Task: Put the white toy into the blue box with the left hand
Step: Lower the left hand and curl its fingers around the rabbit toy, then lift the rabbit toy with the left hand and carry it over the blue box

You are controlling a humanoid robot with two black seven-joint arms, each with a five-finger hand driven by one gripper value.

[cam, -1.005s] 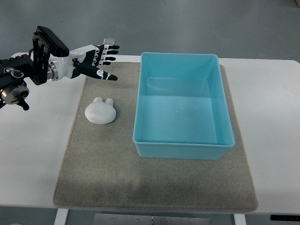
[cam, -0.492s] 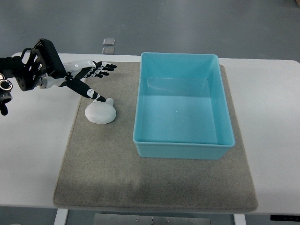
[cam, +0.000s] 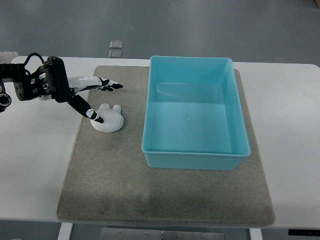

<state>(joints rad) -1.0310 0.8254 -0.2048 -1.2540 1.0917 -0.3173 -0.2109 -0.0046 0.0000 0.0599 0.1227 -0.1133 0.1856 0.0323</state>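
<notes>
The white toy is found lying on the grey mat, near the mat's left edge and toward its far half, with its two small ear-like nubs pointed to about one o'clock. Its long axis is judged to run from nine to three o'clock, though the rounded body makes this slight. The blue box is set just beside it at three o'clock, apart from it, with a strip of bare mat left between; the box is seen to be empty.

From the left hand the toy is placed at roughly five o'clock and very close: the thumb tip is laid at the toy's left flank, seemingly touching it, while the fingers are stretched out beyond the toy's far side, toward one o'clock from it, and are not in contact. The hand is thus held wide, nothing being grasped, with the toy bracketed loosely between thumb and fingers. The forearm is brought in from the left edge nearly level across the white table, the palm turned toward the box.

No right hand is shown, so the left is the only one near. A closing of the fingers down over the toy's far side is judged to be what the grasp depends on.
</notes>
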